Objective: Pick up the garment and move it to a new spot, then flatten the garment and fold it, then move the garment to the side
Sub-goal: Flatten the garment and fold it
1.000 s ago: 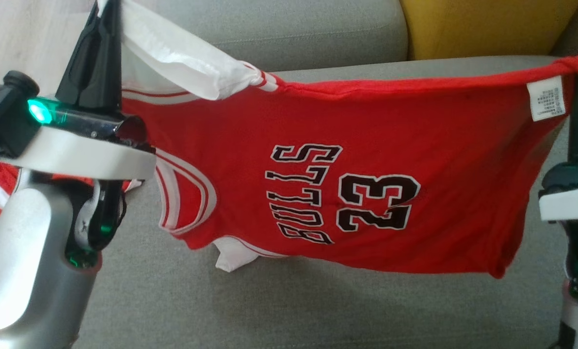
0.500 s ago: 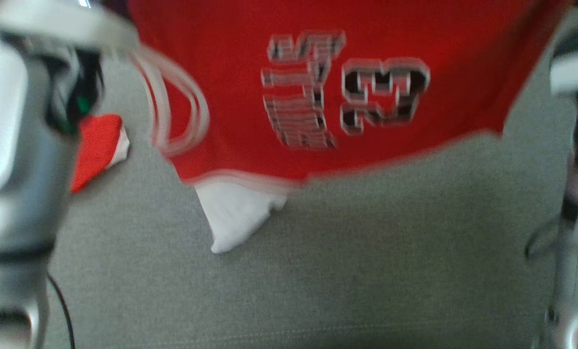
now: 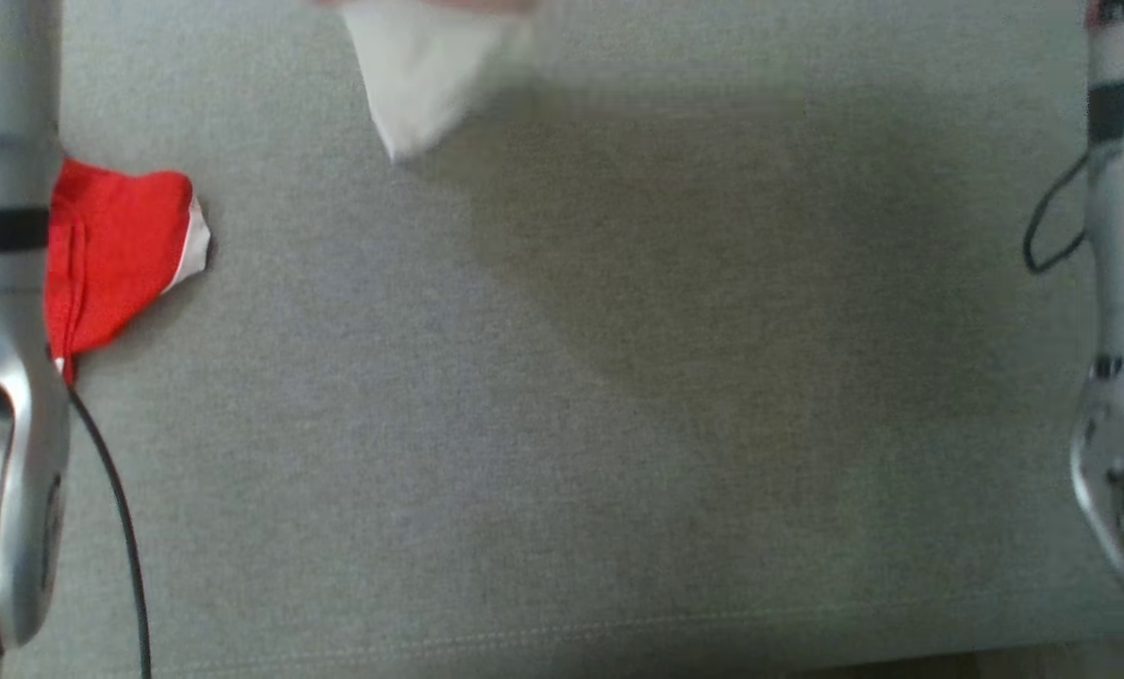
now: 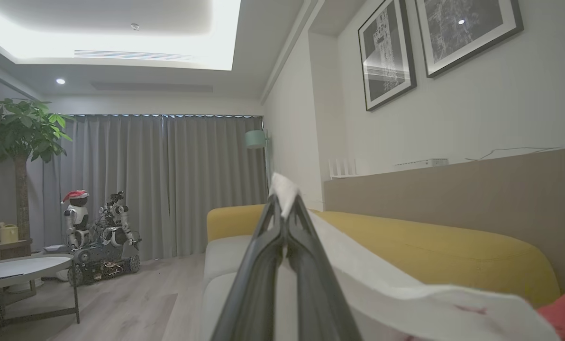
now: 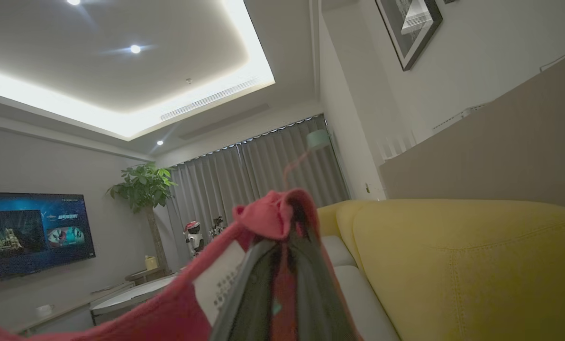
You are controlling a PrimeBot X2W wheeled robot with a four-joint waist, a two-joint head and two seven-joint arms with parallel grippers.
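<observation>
The left gripper [image 4: 285, 210] is pinching a white edge of the garment [image 4: 396, 296], its jaws pressed fully together. The right gripper [image 5: 285, 237] is clamping a bunched red corner of it in the same way. The garment is hanging in the air between the two grippers, above the grey sofa seat [image 3: 619, 424]; in the head view its white lower tip is dangling at the top edge. A red cloth piece [image 3: 114, 255] is lying on the seat beside the left forearm, and I cannot tell whether it is part of the garment. The fabric is looking thin, light and very soft, so it is probably sagging and slipping easily. I am judging that the hems and corners, where the cloth is doubled, are giving the safest hold
</observation>
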